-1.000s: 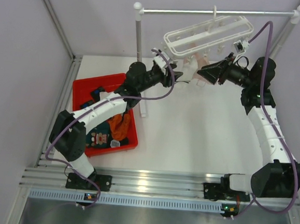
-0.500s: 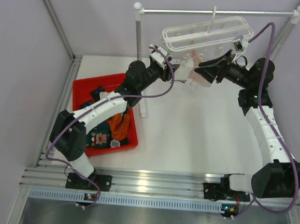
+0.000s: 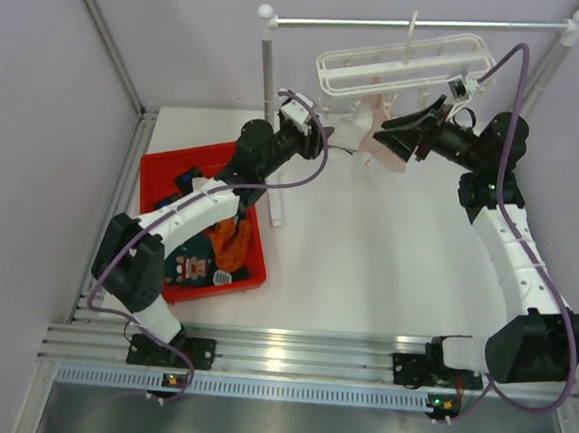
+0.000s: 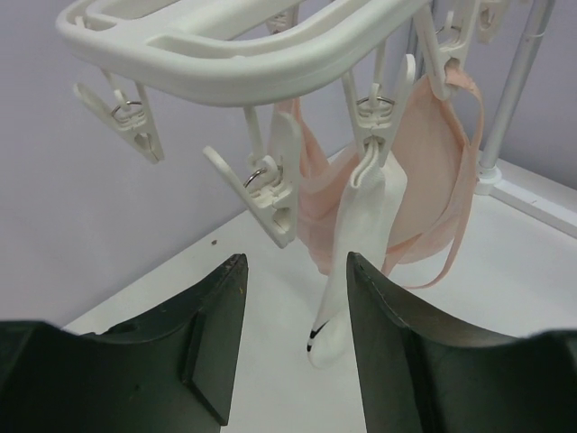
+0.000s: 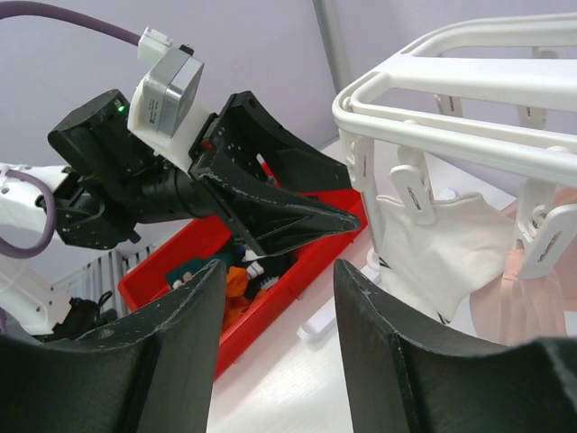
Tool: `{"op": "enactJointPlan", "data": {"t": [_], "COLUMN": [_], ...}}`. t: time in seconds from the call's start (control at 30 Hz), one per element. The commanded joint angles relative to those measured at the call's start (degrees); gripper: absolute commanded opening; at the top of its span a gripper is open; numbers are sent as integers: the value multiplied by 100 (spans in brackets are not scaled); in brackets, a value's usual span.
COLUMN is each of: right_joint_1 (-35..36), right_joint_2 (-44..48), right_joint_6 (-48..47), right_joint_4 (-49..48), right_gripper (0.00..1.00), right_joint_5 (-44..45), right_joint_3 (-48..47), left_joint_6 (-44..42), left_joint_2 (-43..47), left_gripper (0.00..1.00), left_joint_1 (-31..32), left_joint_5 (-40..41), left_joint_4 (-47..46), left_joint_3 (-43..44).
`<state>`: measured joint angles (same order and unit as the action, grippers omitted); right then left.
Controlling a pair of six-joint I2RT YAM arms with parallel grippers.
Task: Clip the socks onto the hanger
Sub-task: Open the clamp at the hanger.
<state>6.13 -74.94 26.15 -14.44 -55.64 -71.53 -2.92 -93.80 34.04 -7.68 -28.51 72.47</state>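
Note:
The white grid hanger (image 3: 402,60) hangs by its hook from the metal rail. A white sock with a small black mark hangs from one of its clips, and pink socks (image 4: 433,180) hang just behind it. My left gripper (image 4: 293,262) is open and empty, a short way back from the white sock. It also shows in the top view (image 3: 318,142), left of the hanger. My right gripper (image 5: 279,266) is open and empty. In the top view it (image 3: 391,134) is at the hanger's right side, close to the pink socks (image 3: 390,152). Empty clips (image 4: 270,194) dangle from the hanger frame.
A red bin (image 3: 163,171) at the left holds more socks: a teal one with a cartoon face (image 3: 193,267), an orange one (image 3: 229,240) and a black one (image 3: 187,180). The rail (image 3: 415,24) rests on white posts (image 3: 269,74) at the table's back.
My left gripper has drawn back to the left, away from the hanger. The hanger has swung from tilted to nearly level. My right gripper moved slightly up and left.

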Motion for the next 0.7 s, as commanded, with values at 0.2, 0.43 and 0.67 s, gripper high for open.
{"op": "enactJointPlan", "data": {"t": [0.2, 0.43, 0.67], "right_joint_1": [169, 318, 389], "right_joint_2": [102, -12, -21], "right_joint_6": [-347, -479, -427], "right_joint_4": [-358, -279, -454], "right_gripper": [67, 75, 76], "right_joint_5": [-9, -35, 105], "right_joint_3": [42, -45, 24], "left_joint_6": [283, 511, 494], "left_joint_2": [-59, -279, -367], "left_gripper": [54, 54, 35], "left_joint_1": [-345, -477, -504], "left_joint_5": [-487, -980, -1244], "left_joint_4": [-629, -919, -928], "left_joint_3": [364, 637, 734]}}
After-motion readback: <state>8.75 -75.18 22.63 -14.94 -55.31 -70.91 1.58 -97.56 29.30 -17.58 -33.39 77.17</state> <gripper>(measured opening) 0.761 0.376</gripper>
